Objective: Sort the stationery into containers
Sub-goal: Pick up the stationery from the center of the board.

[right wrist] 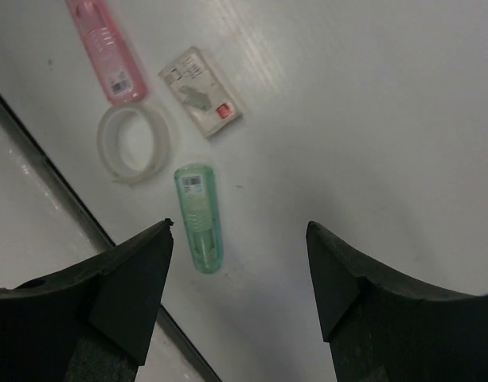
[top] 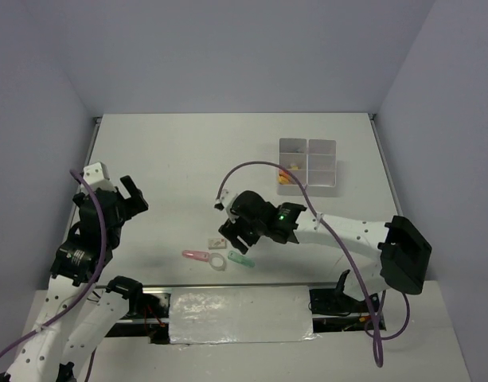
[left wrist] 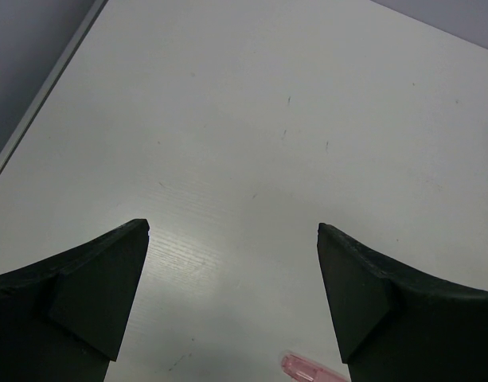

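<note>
Beside clear ring (right wrist: pixel 134 143), stationery waiting: pink piece (right wrist: pixel 108 52) close on one side, green piece (right wrist: pixel 200 228) just off the other, small white eraser packet (right wrist: pixel 201 91) near, slightly farther out. Right gripper (right wrist: pixel 240 228) hovers above, on ring's green-piece side, fingers spread wide, holding nothing. Left gripper (left wrist: pixel 233 227) well left of ring, likewise splayed and empty, over bare table (left wrist: pixel 251 119). Containers (top: pixel 308 165) well beyond ring, off to right; orange and yellow bits (top: pixel 285 177) sit in one left-column compartment.
</note>
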Controlling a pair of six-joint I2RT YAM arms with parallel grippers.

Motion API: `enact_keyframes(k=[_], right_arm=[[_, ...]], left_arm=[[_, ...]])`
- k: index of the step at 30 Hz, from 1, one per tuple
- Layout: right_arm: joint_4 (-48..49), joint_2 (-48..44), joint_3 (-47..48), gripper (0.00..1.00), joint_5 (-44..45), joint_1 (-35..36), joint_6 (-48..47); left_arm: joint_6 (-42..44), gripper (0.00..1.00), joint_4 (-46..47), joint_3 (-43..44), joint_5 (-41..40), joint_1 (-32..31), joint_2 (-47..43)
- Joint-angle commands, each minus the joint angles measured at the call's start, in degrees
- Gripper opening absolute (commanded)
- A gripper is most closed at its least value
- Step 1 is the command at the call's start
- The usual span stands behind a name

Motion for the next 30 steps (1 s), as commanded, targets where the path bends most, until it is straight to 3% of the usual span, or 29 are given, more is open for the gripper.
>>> enact_keyframes(k=[1, 15, 17, 20, 24, 30], right_arm=[[-2.51, 3.02, -0.84, 0.74, -5.01, 2.56, -3.86], [-2.42, 16.73, 0.74, 0.65, -4.21, 5.2, -4.48], [-2.68, 18.14, 1.45, 0.6, -4.92, 5.72, -4.39], [-3.74, 20.43, 2.59, 0.5, -4.39, 6.25, -4.22], [-4.27, 21.14, 3.03, 0.16, -3.78, 6.52, -3.69], [-6.29, 15.17, 2.33, 0.0, 3.94, 6.25, -0.46]], left_arm=[[1.51, 0.99, 2.75, 1.62, 2.43, 0.3, 0.07], [2.65, 0.99, 3.45, 1.36, 4.37, 0.3, -0.63], [2.74, 0.99, 3.45, 1.45, 4.46, 0.3, -0.72], [2.74, 0.99, 3.45, 1.45, 4.46, 0.3, -0.98], [2.91, 0.99, 3.45, 1.27, 4.55, 0.3, -1.42], [3.09, 0.99, 3.54, 1.36, 4.9, 0.3, -1.51]])
